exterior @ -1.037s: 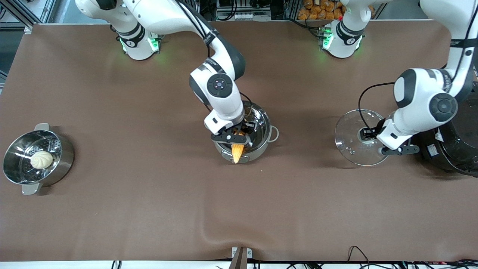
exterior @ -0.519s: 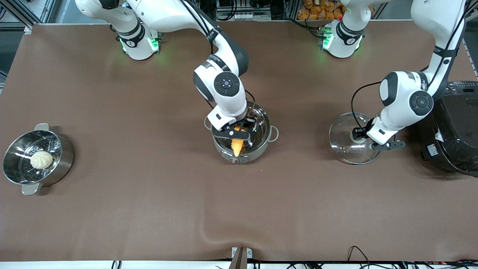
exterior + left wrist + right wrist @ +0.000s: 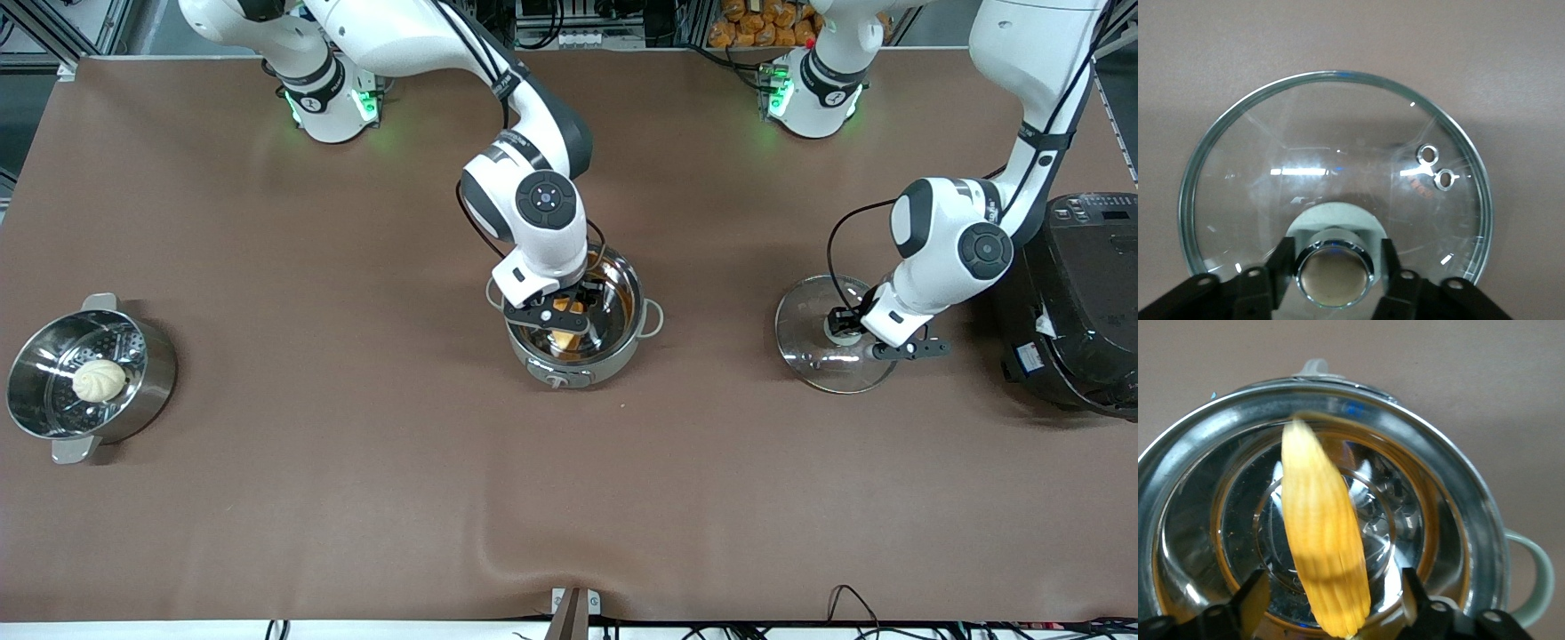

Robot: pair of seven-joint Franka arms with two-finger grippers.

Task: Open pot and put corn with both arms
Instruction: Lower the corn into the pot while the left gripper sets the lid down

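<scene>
pot point(image 3: 582, 331): lid off, near table centre, steel bowl on grey base; one loop handle shows at its 3 o'clock in the front view; inside is shiny
corn point(image 3: 1321, 532): yellow cob, tapered tip pointing away from the wrist, let go, down inside the pot; in the front view point(image 3: 563, 324) only a bit shows under the gripper
right gripper point(image 3: 558, 313): over the pot's opening; the fingers point(image 3: 1251, 600) stand wide, either side of the cob's thick end; the pads no longer press it, it is loose
lid point(image 3: 1331, 180): clear glass, on the table toward the left arm's end, well apart from the pot, roughly at its 3 o'clock in the front view; two small vent holes in the glass
lid knob point(image 3: 1333, 272): copper-coloured top, chrome ring
left gripper point(image 3: 852, 331): down on the lid, fingers point(image 3: 1281, 267) opening on both sides of the knob
rice cooker point(image 3: 1080, 302): black, at the table edge, at the lid's 3 o'clock
steamer pot point(image 3: 84, 378): steel, at the right arm's end of the table
bun point(image 3: 99, 380): pale, round, on the steamer's perforated insert
</scene>
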